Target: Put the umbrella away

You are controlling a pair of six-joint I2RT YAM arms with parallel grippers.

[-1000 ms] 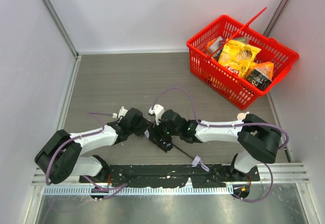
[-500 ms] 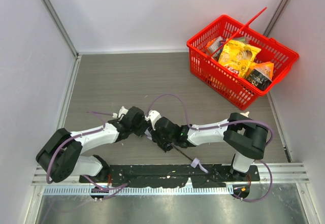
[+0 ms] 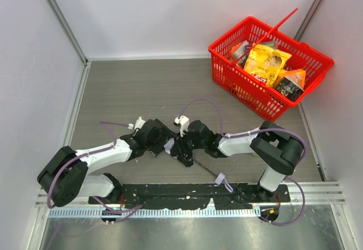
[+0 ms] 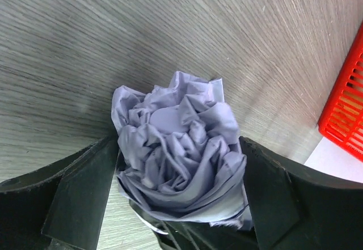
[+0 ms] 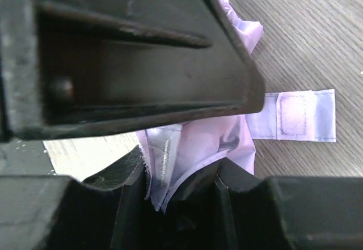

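The umbrella (image 3: 169, 145) lies on the table between my two grippers. Its thin black shaft (image 3: 204, 169) runs toward the near right, ending at a pale handle with a loop strap (image 3: 222, 181). In the left wrist view the crumpled lavender canopy (image 4: 176, 142) sits between the wide-spread fingers of my left gripper (image 4: 178, 193), which is open. My right gripper (image 5: 187, 148) is shut on a fold of the umbrella's fabric (image 5: 198, 139), and the closure tab (image 5: 300, 115) lies flat on the wood beside it. From above, the left gripper (image 3: 160, 141) and right gripper (image 3: 182, 148) nearly touch.
A red basket (image 3: 244, 91) holding snack packets (image 3: 265, 62) stands at the far right corner, its handle raised. Its red wall (image 4: 346, 108) shows at the right of the left wrist view. White walls close in the table on three sides.
The left gripper has opened around the canopy. The right gripper has closed on the umbrella's fabric, and its wrist has shifted slightly.
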